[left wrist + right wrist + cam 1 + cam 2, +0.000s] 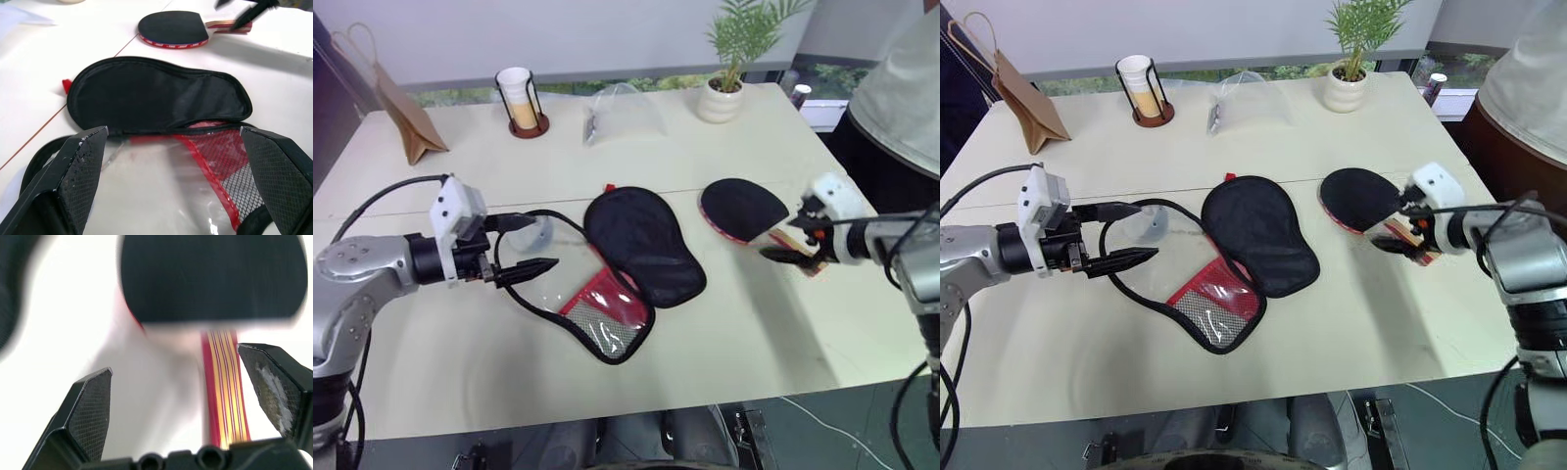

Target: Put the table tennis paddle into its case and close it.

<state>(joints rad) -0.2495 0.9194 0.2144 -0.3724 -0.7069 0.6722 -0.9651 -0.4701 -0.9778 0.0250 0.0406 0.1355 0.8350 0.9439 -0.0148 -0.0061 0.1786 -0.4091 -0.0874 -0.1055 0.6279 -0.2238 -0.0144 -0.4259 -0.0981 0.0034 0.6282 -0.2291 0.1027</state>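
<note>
Hovering spread-fingered, right gripper (790, 238) straddles the table tennis paddle (742, 209) handle.

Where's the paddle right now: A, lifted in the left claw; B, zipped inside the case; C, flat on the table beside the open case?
C: the paddle lies on the table, apart from the open case, with the right claw open at its handle.

Cream worktop (607, 147), seam running across its middle. At its far edge: brown paper bag (399, 116), cup in wire holder (519, 98), clear plastic bag (622, 116), potted plant (732, 61). White wall behind; dark floor below the near edge.
</note>
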